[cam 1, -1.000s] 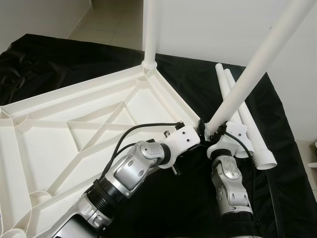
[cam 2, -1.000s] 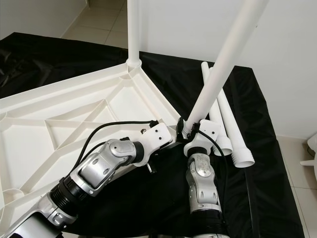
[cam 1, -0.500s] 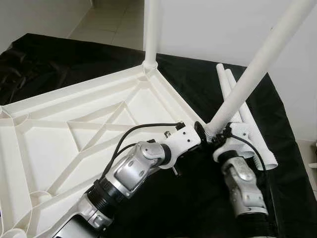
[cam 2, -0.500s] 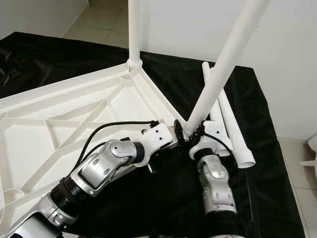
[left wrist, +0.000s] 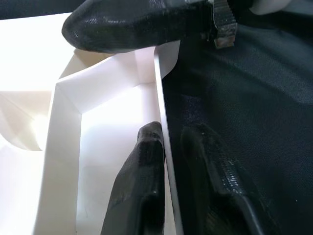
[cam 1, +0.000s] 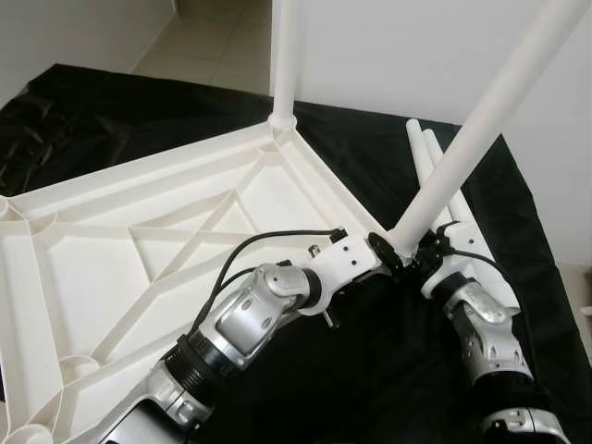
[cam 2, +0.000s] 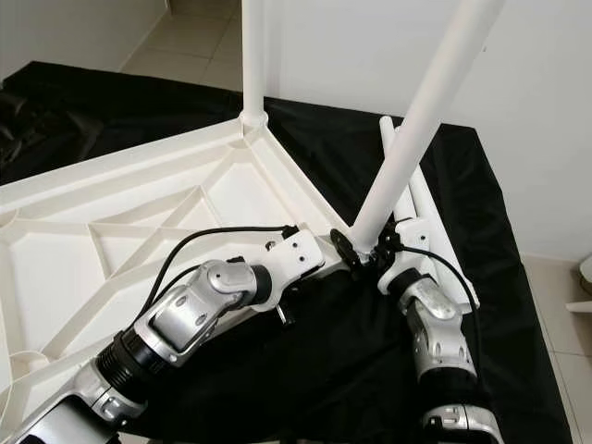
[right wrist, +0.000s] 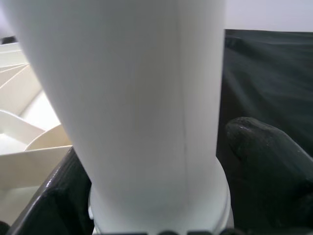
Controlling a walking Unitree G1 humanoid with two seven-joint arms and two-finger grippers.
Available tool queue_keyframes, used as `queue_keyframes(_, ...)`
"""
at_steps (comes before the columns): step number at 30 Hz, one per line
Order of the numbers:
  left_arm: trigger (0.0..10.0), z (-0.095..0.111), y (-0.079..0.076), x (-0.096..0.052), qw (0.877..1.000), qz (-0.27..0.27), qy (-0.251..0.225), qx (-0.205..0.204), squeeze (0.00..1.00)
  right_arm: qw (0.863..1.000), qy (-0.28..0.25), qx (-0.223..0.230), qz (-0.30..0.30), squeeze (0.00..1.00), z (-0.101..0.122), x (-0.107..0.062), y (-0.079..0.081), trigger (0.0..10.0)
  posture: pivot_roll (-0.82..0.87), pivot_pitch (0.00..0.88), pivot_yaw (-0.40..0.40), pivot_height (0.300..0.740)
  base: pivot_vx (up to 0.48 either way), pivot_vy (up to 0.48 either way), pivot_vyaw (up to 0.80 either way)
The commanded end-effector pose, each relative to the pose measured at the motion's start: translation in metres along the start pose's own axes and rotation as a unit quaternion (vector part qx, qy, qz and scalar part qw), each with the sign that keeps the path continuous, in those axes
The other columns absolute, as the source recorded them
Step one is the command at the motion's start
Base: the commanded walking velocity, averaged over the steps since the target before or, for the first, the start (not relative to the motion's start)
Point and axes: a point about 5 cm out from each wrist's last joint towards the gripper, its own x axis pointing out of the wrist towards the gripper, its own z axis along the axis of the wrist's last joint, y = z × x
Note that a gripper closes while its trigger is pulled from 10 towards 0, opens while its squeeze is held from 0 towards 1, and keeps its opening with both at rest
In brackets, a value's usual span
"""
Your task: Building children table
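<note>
A white plastic table top [cam 1: 139, 240] is lying upside down on a black cloth [cam 1: 370, 157], so its ribs are facing up; the ribs are thin raised walls that are making triangle shapes. The plastic is looking smooth and a little shiny, and the cloth is wrinkled and glossy.

The left gripper [cam 1: 377, 255] is reaching to the corner of the table top nearest to the right arm. In the left wrist view its two black fingers [left wrist: 142, 191] are standing on both sides of the thin edge wall of the table top, one inside and one outside, and they are closed on this wall. The fingers are having a rough, grainy surface.

Just beside the left gripper, the right gripper [cam 1: 421, 259] is open around a long white table leg [cam 1: 481, 129], a round smooth tube. It is leaning away from the table top, and its lower end is sitting at the same corner. In the right wrist view the black fingers [right wrist: 269, 161] are standing open on both sides of the tube, just above a wider ring at its bottom.

Behind the right gripper, two more white legs [cam 1: 427, 162] are lying side by side on the cloth, partly hidden by the tilted leg and the wrist. Far from both grippers, at the far corner, another leg [cam 1: 283, 55] is standing upright in its socket. Beyond the cloth, a pale tiled floor [cam 1: 213, 46] and a white wall [cam 1: 388, 46] are showing.
</note>
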Motion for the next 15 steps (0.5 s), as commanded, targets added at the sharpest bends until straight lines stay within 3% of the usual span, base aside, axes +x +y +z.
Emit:
queue_keyframes(1, 10.0, -0.0301, -0.0163, 0.0069, 0.996, -0.056, 0.063, -0.037, 0.00, 0.999, 0.023, 0.001, -0.026, 0.00, -0.0076, -0.0108, -0.0165, 10.0, 0.03, 0.105, -0.043, 0.740, 0.000, 0.000, 0.00)
queue_keyframes(3, 10.0, -0.0300, -0.0162, 0.0069, 0.996, -0.056, 0.063, -0.037, 0.00, 0.999, 0.023, -0.001, -0.022, 0.00, -0.0079, -0.0096, -0.0172, 10.0, 0.03, 0.105, -0.043, 0.740, 0.000, 0.000, 0.00)
queue_keyframes(4, 10.0, -0.0300, -0.0161, 0.0069, 0.996, -0.056, 0.063, -0.037, 0.00, 1.000, 0.023, -0.001, -0.020, 0.00, -0.0079, -0.0087, -0.0176, 7.9, 0.03, 0.105, -0.043, 0.740, 0.000, 0.000, 0.00)
queue_keyframes(5, 10.0, -0.0301, -0.0162, 0.0068, 0.996, -0.056, 0.063, -0.037, 0.00, 1.000, 0.022, 0.000, -0.018, 0.00, -0.0080, -0.0082, -0.0176, 4.9, 0.03, 0.105, -0.043, 0.740, 0.000, 0.000, 0.00)
queue_keyframes(6, 10.0, -0.0300, -0.0160, 0.0068, 0.996, -0.055, 0.063, -0.038, 0.00, 1.000, 0.021, 0.001, -0.015, 0.00, -0.0084, -0.0078, -0.0181, 3.2, 0.03, 0.105, -0.044, 0.740, 0.000, 0.000, 0.00)
queue_keyframes(7, 10.0, -0.0300, -0.0160, 0.0068, 0.996, -0.055, 0.063, -0.038, 0.00, 1.000, 0.021, 0.008, -0.011, 0.00, -0.0096, -0.0076, -0.0178, 0.0, 0.04, 0.105, -0.044, 0.740, 0.000, 0.000, 0.00)
queue_keyframes(15, 10.0, -0.0298, -0.0162, 0.0068, 0.996, -0.055, 0.063, -0.038, 0.00, 0.999, 0.018, 0.031, -0.005, 0.00, -0.0137, -0.0073, -0.0156, 0.0, 0.03, 0.105, -0.043, 0.740, 0.000, 0.000, 0.00)
